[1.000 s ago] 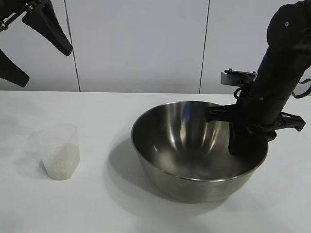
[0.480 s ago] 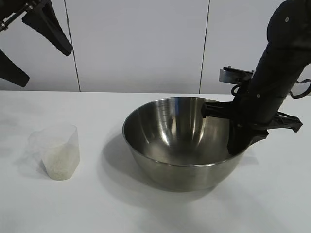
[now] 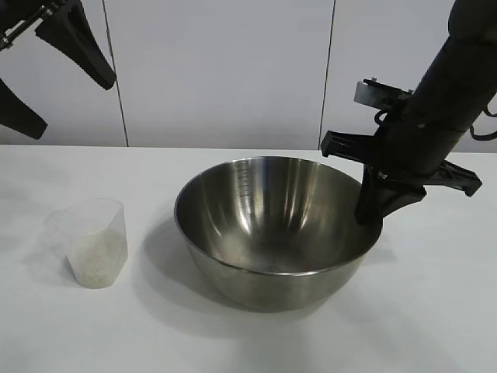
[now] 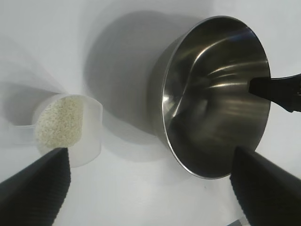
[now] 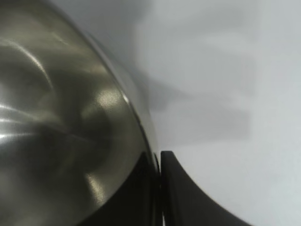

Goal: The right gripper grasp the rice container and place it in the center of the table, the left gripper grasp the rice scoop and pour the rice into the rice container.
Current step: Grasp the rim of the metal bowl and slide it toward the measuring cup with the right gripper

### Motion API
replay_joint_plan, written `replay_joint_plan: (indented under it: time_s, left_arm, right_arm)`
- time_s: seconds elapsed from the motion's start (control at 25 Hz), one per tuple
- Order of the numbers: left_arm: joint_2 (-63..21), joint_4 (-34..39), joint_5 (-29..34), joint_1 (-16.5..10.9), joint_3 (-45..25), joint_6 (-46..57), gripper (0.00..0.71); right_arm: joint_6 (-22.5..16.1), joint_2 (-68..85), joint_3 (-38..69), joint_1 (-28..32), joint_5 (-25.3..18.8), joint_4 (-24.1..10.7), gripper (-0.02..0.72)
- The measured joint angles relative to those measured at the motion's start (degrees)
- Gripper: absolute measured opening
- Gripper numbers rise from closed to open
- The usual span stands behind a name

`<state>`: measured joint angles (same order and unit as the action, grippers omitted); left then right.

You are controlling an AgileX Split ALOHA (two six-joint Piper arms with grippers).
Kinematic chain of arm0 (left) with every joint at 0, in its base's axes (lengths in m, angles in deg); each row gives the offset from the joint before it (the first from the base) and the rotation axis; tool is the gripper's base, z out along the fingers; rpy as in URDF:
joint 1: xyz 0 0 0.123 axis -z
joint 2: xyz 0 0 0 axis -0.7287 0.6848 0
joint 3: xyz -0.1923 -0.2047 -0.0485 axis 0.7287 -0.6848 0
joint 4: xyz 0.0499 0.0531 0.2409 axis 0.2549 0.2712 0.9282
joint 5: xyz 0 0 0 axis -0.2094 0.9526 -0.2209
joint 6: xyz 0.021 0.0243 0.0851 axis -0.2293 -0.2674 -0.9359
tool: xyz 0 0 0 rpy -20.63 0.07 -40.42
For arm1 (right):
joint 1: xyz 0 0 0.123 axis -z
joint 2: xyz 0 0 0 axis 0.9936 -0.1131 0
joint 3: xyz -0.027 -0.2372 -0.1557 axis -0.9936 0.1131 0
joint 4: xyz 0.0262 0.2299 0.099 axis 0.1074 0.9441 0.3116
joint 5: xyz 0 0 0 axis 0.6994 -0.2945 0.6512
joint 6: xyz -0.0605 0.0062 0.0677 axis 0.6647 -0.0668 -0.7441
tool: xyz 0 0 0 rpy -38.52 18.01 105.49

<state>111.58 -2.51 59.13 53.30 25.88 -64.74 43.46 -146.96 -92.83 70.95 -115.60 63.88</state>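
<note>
Right pincer [image 3: 371, 211]: pinched the rice container [image 3: 276, 229] rim, far side from the rice scoop [image 3: 95, 242].
Left pincer [image 4: 146, 188]: spread, high above the scoop, nearer arm.

Rice container [image 5: 70, 117] cropped in right wrist view

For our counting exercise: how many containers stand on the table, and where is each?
2. The rice container stands mid-table, its right rim pinched by the right gripper. The rice scoop, holding rice, stands apart at the table's left. Nothing else shows.
</note>
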Motion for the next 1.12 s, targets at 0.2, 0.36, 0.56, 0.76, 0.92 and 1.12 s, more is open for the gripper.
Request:
replay_joint_plan:
  time_s: [0.2, 0.36, 0.56, 0.76, 0.92, 1.12]
  left_arm:
    - [0.0, 0.0, 0.0, 0.0, 0.0, 0.0, 0.664]
    - [0.0, 0.0, 0.0, 0.0, 0.0, 0.0, 0.664]
    - [0.0, 0.0, 0.0, 0.0, 0.0, 0.0, 0.664]
    - [0.0, 0.0, 0.0, 0.0, 0.0, 0.0, 0.664]
    - [0.0, 0.0, -0.05, 0.0, 0.0, 0.0, 0.664]
    - [0.0, 0.0, -0.05, 0.0, 0.0, 0.0, 0.664]
  right_arm:
    - [1.77, 0.0, 0.0, 0.19, -0.76, 2.13, 0.009]
    - [4.78, 0.0, 0.0, 0.85, -1.1, 5.07, 0.011]
    - [8.75, 0.05, 0.0, 2.71, -2.33, 8.8, 0.012]
    - [11.32, 0.98, 0.07, 5.04, -2.93, 11.43, 0.012]
    - [14.52, 1.01, 0.07, 5.36, -4.37, 14.74, 0.012]
    - [15.74, 1.01, 0.07, 2.42, -4.86, 15.65, 0.012]
